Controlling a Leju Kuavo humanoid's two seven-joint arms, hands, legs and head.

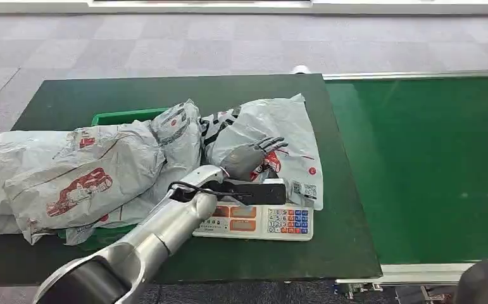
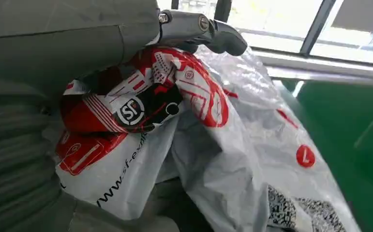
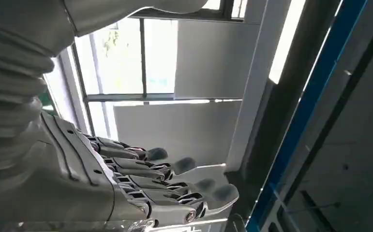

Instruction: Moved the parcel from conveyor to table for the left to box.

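Note:
A grey plastic parcel (image 1: 279, 126) with red print lies on the dark green table (image 1: 165, 88), partly over a weighing scale (image 1: 260, 220). My left hand (image 1: 252, 157) rests on top of the parcel, and my silver arm comes in from the lower left. In the left wrist view the parcel (image 2: 252, 145) is bunched up, its red logo part (image 2: 145, 104) held under my palm and thumb (image 2: 208, 30). My right hand (image 3: 165, 188) has its fingers stretched out and apart and holds nothing; it points up towards windows.
A green box (image 1: 124, 116) on the table's left is heaped with several grey parcels (image 1: 89, 168) that spill over it. The green conveyor (image 1: 425, 164) runs along the table's right side. The scale's keypad faces the front edge.

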